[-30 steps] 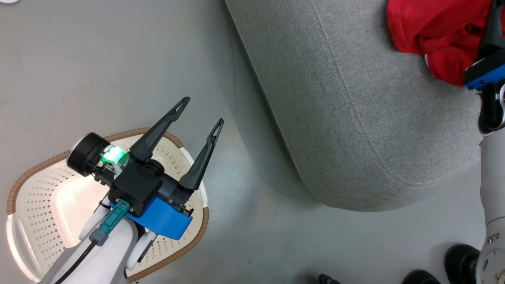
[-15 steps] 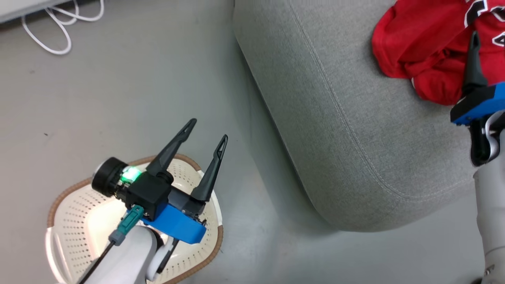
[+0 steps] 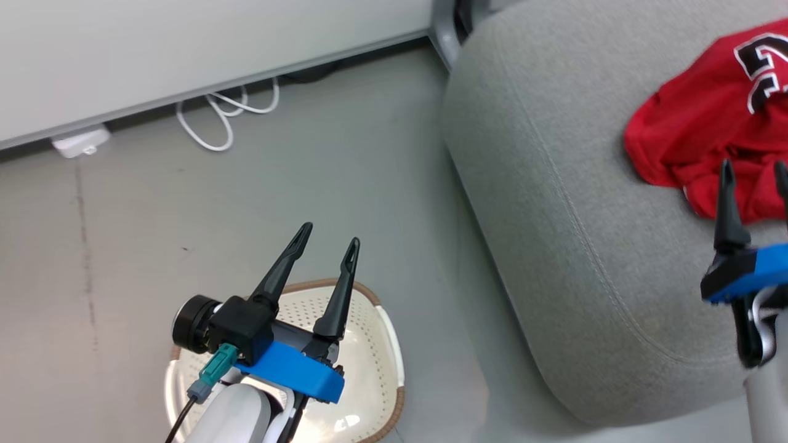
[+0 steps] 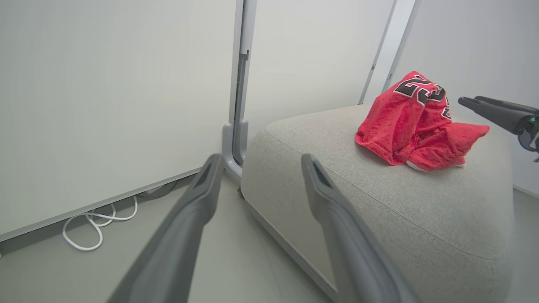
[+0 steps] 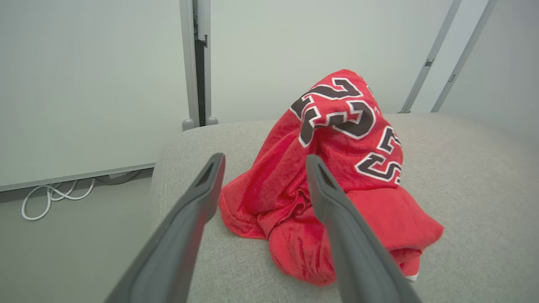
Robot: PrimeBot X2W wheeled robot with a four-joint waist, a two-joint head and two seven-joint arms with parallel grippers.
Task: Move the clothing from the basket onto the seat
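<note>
On the seat (image 3: pixel 554 246) the clothing (image 3: pixel 708 141) is heaped; the right gripper (image 3: pixel 754 165) and left gripper (image 3: pixel 330 234) are spread, empty. The basket (image 3: pixel 375 344) should be checked for leftovers.

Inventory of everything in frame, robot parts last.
grey fabric sofa seat: one, grey, on the floor
red basketball jerseys: one crumpled heap, piece count unclear, red, on the seat
cream perforated plastic basket: one, cream with brown rim, floor, left of seat
white cable: one, white, looped on floor by wall
white plug box: one, white, floor by wall
left gripper: one, dark, open, above basket
right gripper: one, dark, open, facing the jerseys
</note>
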